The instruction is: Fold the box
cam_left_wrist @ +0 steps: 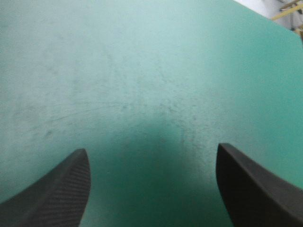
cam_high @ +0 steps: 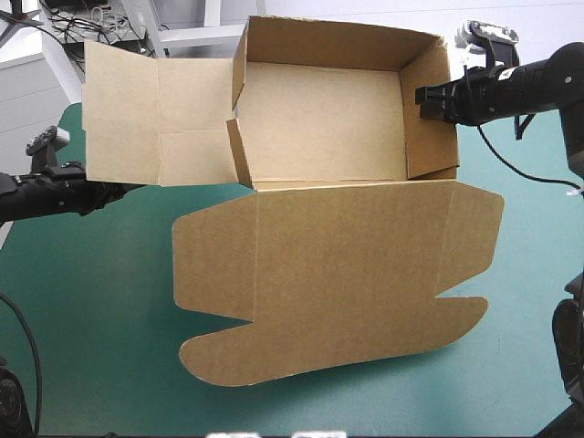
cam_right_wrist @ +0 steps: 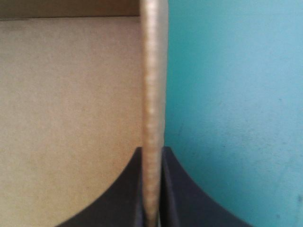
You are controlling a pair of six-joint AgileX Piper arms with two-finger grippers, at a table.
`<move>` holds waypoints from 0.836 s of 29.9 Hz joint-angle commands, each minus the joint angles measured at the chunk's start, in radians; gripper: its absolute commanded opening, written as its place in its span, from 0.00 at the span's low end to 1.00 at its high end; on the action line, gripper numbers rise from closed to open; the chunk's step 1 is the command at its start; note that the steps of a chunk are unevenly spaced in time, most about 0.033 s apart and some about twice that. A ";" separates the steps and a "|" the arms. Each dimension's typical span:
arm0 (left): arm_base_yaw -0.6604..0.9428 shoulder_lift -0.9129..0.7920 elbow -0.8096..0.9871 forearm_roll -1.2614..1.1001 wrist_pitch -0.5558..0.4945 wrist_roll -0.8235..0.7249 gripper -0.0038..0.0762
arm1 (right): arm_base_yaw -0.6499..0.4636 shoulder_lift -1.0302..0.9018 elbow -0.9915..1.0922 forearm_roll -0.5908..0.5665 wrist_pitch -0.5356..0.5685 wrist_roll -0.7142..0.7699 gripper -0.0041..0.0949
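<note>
The brown box [cam_high: 319, 128] is held up as an open tray above the teal-green bench [cam_high: 91, 310], its lid [cam_high: 338, 274] spread flat. The right pincer [cam_right_wrist: 152, 150] is clamped on the tray's right wall [cam_right_wrist: 154, 71], the board edge between its black fingers. The left pincer [cam_left_wrist: 151, 151] stands apart with bare cover ahead of it and the box's spread left flap [cam_high: 137, 119] just beside it.

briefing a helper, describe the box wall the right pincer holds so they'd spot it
Above the teal-green table the brown box is held up as an open tray near the far edge. Its right-hand wall is the only one pinched by the right pincer.
</note>
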 commanded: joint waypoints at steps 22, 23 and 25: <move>-0.091 -0.045 -0.027 -0.358 0.210 0.136 0.66 | 0.057 -0.047 0.204 0.077 -0.116 -0.098 0.04; -0.102 -0.051 -0.027 -0.358 0.210 0.136 0.66 | 0.070 -0.042 0.204 0.065 -0.134 -0.089 0.04; -0.118 -0.060 -0.027 -0.353 0.210 0.136 0.66 | 0.094 -0.030 0.204 0.036 -0.158 -0.069 0.04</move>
